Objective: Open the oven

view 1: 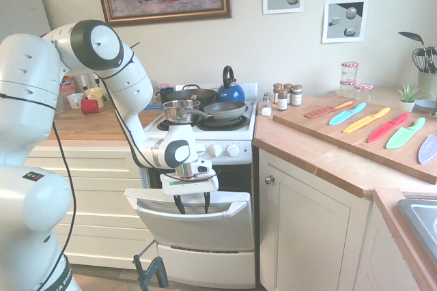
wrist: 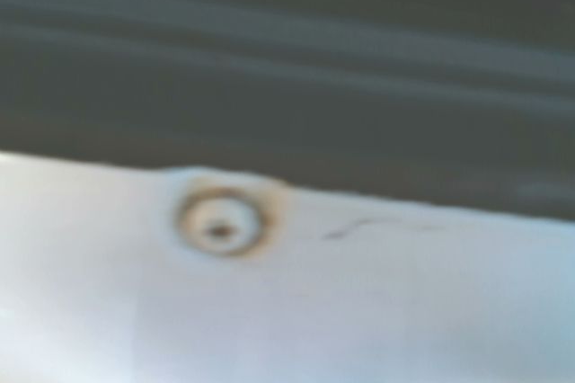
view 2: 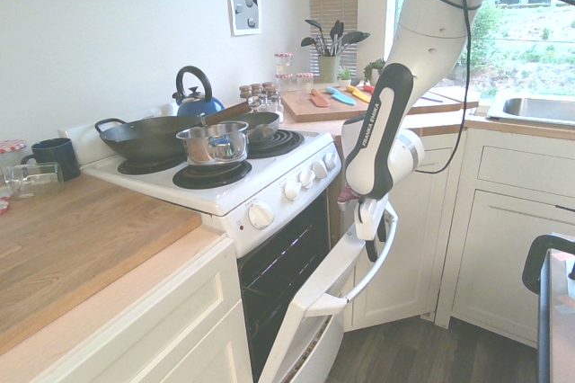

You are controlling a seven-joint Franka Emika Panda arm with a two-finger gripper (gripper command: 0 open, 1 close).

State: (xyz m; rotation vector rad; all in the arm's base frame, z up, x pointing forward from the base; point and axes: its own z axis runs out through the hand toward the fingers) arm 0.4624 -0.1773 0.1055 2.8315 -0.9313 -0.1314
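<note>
Red mug sitting on left surface. Oven standing mid-scene, door tilting partly open. End effector pointing down at door's top, fingers spreading apart; hold on handle unclear. Colored knives lying right on board.

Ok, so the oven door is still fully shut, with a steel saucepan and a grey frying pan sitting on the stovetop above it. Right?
Not shut: the second exterior view shows the oven door tipped partway open, with the dark oven interior exposed behind it. The steel saucepan and grey frying pan are on the stovetop, as you say.
</note>
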